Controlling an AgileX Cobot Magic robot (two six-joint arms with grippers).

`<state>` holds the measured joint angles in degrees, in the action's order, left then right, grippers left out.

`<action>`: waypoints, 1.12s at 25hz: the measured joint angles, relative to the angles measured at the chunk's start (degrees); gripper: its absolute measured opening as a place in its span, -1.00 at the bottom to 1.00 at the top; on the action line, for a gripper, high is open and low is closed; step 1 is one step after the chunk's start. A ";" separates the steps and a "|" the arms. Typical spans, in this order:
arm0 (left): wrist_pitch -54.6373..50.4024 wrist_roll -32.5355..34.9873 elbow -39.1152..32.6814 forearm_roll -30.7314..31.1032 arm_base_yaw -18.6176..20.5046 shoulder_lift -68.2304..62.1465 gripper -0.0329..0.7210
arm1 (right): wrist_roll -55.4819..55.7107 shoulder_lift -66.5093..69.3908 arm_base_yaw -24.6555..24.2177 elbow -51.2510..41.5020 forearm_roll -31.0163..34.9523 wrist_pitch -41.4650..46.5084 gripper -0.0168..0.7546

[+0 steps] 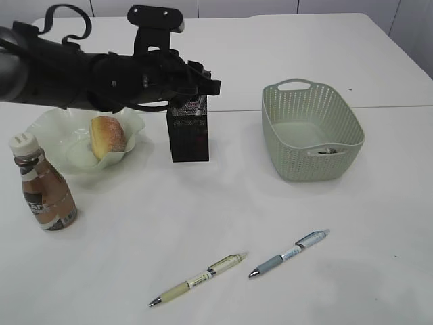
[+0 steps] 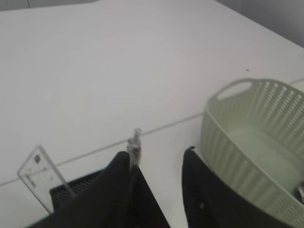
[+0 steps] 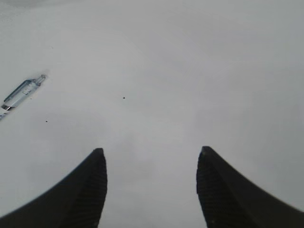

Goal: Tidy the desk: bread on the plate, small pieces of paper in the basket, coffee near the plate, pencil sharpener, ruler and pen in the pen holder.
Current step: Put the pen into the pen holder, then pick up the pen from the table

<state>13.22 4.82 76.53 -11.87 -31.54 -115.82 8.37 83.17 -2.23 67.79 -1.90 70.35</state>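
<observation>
My left gripper (image 1: 205, 85) hangs over the black mesh pen holder (image 1: 188, 135), jaws open. In the left wrist view a pen (image 2: 135, 142) stands upright against the left finger (image 2: 121, 175), with a clear gap to the other finger. The clear ruler (image 2: 40, 175) leans in the pen holder (image 2: 80, 183). The bread (image 1: 107, 135) lies on the green plate (image 1: 51, 125), and the coffee (image 1: 44, 186) stands in front of it. Crumpled paper (image 1: 328, 150) lies in the basket (image 1: 311, 132). My right gripper (image 3: 152, 156) is open over bare desk. No pencil sharpener shows.
Two pens lie on the desk's front part: a yellowish pen (image 1: 199, 277) and a blue-grey pen (image 1: 287, 254), whose end (image 3: 21, 92) shows at the left of the right wrist view. The basket (image 2: 247, 137) stands just right of the left gripper.
</observation>
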 joint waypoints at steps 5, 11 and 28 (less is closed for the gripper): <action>-16.63 0.00 0.40 2.32 -3.28 3.30 -0.18 | 0.00 0.00 0.00 0.00 0.00 0.00 0.18; -36.24 0.23 4.28 4.15 -8.59 3.30 -0.18 | 0.00 0.00 0.00 0.00 0.00 0.00 0.18; -73.16 7.37 31.00 3.61 -19.40 -15.90 -0.18 | 0.00 0.00 0.00 0.00 0.00 0.00 0.18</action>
<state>-59.94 12.19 107.52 -8.26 -50.94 -131.72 8.37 83.17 -2.23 67.79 -1.90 70.35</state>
